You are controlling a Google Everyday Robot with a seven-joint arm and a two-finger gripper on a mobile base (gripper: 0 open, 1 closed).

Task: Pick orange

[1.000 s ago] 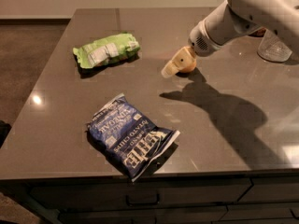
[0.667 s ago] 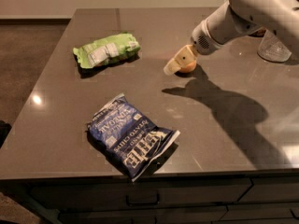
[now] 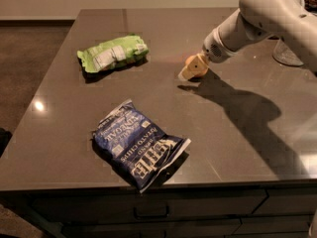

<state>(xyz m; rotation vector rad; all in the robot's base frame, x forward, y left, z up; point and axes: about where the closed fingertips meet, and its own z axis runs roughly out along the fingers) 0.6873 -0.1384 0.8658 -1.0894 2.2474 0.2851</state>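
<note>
The orange (image 3: 195,62) is a small pale-orange fruit at the tip of my white arm, right of the table's middle. My gripper (image 3: 189,69) is closing around it as it rests on the dark tabletop (image 3: 237,133). The gripper's shadow lies on the surface just below and to the right. A pale fingertip (image 3: 184,74) shows in front of the fruit and hides part of it.
A green chip bag (image 3: 113,53) lies at the back left. A blue chip bag (image 3: 138,150) lies near the front edge. A clear glass (image 3: 287,53) stands at the right behind the arm. Drawers run below the front edge.
The gripper at the orange has shifted slightly down. Both bags have stayed put.
</note>
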